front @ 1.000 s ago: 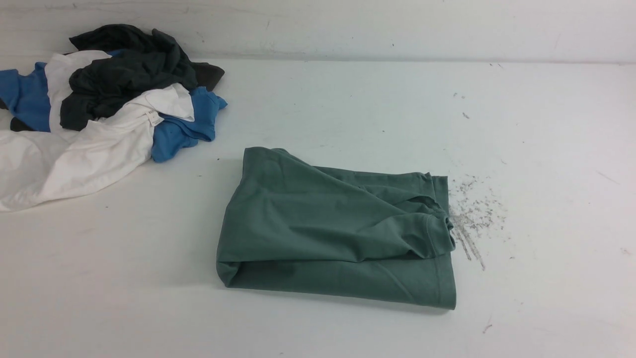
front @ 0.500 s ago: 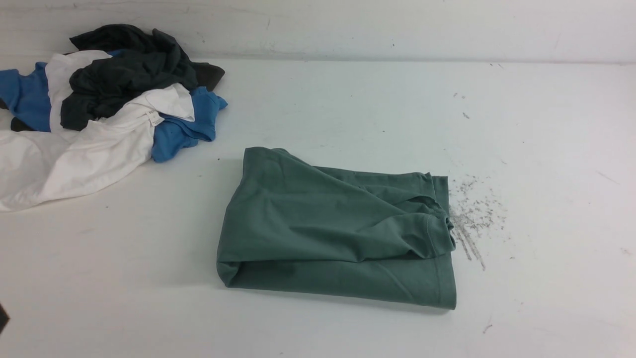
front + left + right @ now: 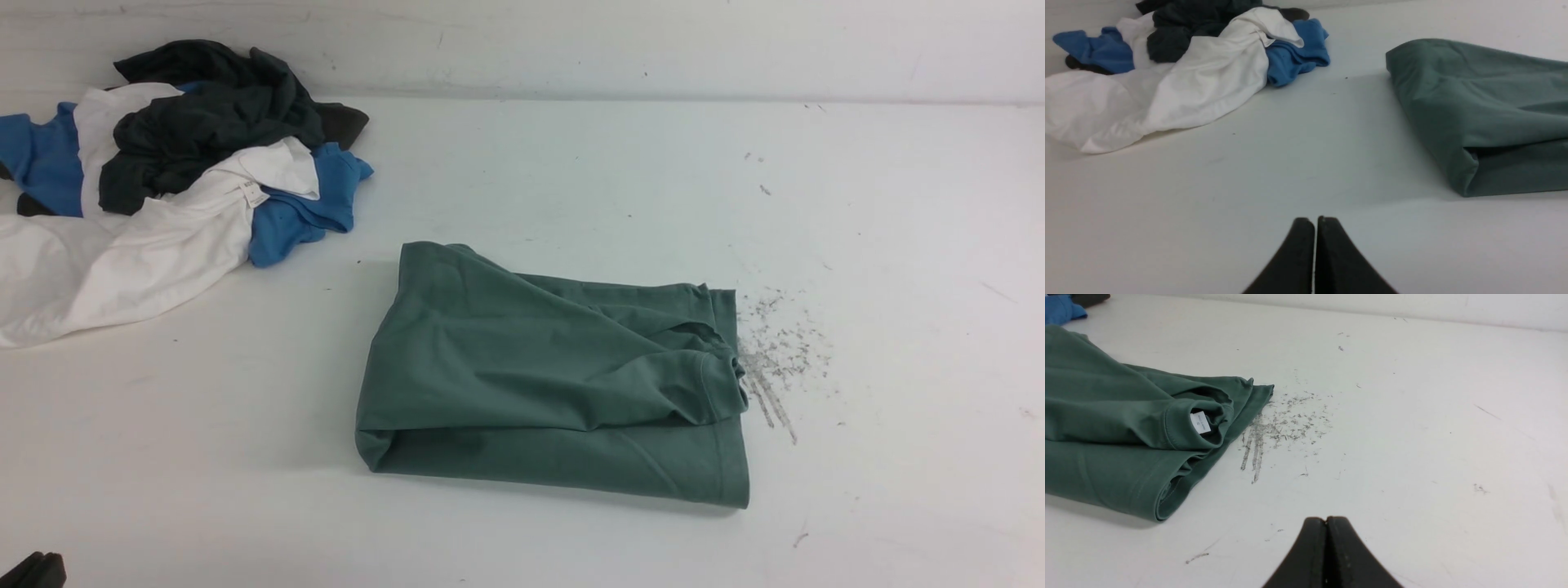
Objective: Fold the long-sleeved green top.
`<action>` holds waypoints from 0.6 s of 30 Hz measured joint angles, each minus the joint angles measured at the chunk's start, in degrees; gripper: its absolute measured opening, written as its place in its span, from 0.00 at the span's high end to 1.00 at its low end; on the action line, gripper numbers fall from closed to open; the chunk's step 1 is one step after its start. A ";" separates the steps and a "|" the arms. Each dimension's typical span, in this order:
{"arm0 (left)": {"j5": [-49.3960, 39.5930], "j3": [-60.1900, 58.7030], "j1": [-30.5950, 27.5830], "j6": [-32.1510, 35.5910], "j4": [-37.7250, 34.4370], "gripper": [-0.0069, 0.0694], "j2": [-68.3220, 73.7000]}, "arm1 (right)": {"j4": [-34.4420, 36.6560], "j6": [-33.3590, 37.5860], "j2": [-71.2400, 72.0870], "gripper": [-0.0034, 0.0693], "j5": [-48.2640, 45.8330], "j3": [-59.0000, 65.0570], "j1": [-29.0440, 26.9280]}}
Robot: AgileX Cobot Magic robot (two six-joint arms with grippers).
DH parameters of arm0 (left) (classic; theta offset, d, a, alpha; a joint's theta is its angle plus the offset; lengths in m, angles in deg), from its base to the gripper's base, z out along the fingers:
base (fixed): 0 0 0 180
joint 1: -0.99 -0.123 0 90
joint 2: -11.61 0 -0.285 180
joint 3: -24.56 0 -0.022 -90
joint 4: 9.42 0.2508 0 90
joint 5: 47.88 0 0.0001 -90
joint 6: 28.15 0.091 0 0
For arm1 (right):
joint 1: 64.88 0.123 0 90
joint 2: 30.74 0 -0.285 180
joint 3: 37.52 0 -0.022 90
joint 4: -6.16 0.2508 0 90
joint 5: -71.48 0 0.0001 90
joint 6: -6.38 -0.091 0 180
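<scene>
The green long-sleeved top (image 3: 539,376) lies folded into a rough rectangle at the middle of the white table (image 3: 571,180). Its ribbed collar with a white tag (image 3: 1200,422) faces the right side. My left gripper (image 3: 1315,220) is shut and empty, low over bare table, well short of the top's folded left edge (image 3: 1453,163). A dark tip of the left gripper (image 3: 33,569) shows at the front view's bottom left corner. The right gripper (image 3: 1326,519) is shut with nothing in it, over bare table near the top's collar end (image 3: 1167,465). It is out of the front view.
A pile of other clothes sits at the back left: a dark charcoal garment (image 3: 212,122), a bright blue one (image 3: 302,212) and a white one (image 3: 122,253). Grey scuff marks (image 3: 775,351) stain the table right of the top. A wall runs along the far edge.
The left gripper's dark tip has come into the front view's bottom left corner. The green top and the pile lie unmoved.
</scene>
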 joint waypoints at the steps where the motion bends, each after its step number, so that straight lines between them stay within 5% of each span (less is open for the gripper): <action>1: -0.73 0.00 -0.12 0.00 0.30 0.91 0.00 | 0.00 0.00 0.00 0.97 0.00 0.00 0.00; 18: -2.62 0.13 -6.18 -4.10 0.42 0.91 0.00 | 0.00 0.00 0.00 0.97 0.00 0.00 0.00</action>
